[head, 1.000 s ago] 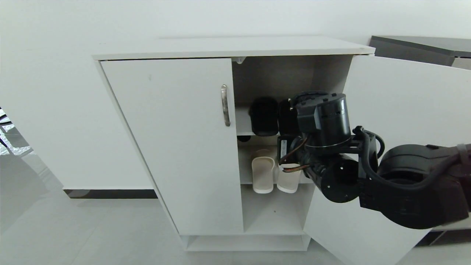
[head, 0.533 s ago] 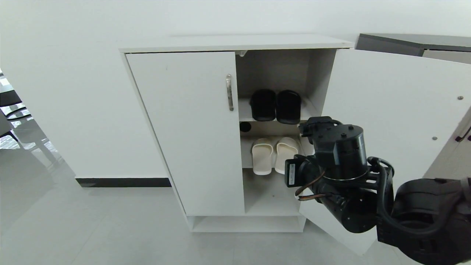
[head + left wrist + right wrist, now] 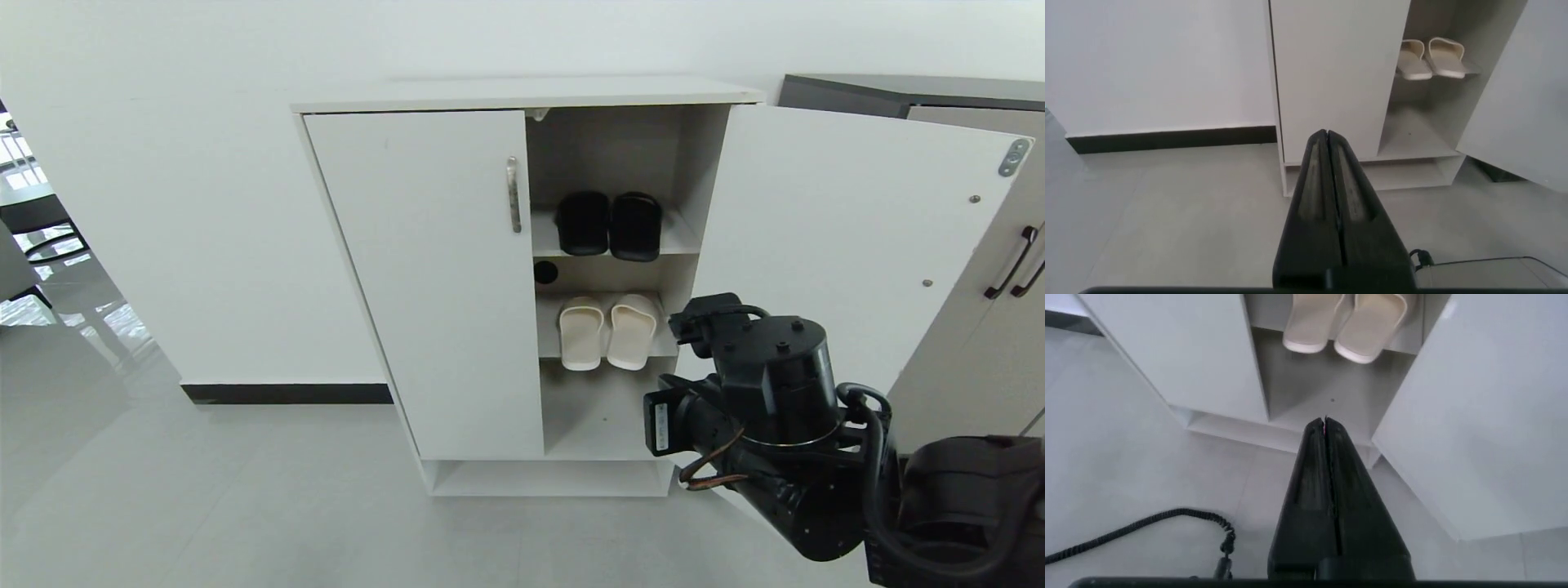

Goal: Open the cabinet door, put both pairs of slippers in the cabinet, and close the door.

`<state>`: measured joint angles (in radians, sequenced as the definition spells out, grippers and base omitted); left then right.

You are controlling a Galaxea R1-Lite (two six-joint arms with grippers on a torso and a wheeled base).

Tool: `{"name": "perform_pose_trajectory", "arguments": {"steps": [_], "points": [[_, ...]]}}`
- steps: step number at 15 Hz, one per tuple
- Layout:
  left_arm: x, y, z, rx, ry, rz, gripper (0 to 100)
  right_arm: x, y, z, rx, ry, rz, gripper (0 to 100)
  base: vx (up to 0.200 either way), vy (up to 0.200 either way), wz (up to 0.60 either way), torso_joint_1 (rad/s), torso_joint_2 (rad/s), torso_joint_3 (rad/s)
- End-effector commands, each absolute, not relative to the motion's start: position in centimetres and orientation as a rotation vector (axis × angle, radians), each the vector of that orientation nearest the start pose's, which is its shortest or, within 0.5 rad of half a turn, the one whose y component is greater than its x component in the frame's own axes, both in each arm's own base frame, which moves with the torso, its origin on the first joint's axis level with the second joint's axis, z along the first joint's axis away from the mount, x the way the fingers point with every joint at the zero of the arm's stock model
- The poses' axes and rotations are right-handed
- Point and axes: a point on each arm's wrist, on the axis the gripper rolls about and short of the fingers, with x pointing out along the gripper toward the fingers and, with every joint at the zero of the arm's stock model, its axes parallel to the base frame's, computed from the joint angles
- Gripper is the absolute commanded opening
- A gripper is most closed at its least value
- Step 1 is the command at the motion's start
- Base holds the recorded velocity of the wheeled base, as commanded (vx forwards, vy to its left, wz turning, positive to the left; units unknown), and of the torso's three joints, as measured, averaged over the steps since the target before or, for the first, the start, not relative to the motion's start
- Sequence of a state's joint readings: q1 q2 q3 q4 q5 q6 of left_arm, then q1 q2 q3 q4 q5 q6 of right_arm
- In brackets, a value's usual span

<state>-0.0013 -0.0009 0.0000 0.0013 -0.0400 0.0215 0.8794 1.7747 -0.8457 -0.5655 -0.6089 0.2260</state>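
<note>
Closing step is being readied | black slippers are sitting on the upper shelf, white slippers below, inside cabinet | right door is being left wide open | right gripper and left gripper are being kept clenched, empty | door is best being pushed near its free edge, steadily

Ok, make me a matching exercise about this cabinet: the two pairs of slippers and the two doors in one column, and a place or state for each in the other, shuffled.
Column one
1. black slippers
2. cream slippers
3. left door
4. right door

Column two
A. swung open
B. on the upper shelf
C. shut
D. on the middle shelf

Pairs: 1-B, 2-D, 3-C, 4-A
</note>
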Motion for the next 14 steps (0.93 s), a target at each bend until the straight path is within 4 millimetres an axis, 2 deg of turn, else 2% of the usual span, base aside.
{"name": "perform_pose_trajectory", "arguments": {"steps": [1,4,14], "points": [[-2.3,-0.1,7.5,0.021,0.001,-0.041,0,21.3,23.7,16.1,-0.031,0.304,0.235,0,0.0,0.0,0.0,0.0,0.0,0.0],[-2.3,-0.1,7.5,0.021,0.001,-0.041,0,21.4,24.0,15.1,-0.045,0.336,0.267,0,0.0,0.0,0.0,0.0,0.0,0.0],[-2.3,-0.1,7.5,0.02,0.0,-0.041,0,21.4,24.0,14.8,-0.052,0.347,0.273,0,0.0,0.0,0.0,0.0,0.0,0.0]]}}
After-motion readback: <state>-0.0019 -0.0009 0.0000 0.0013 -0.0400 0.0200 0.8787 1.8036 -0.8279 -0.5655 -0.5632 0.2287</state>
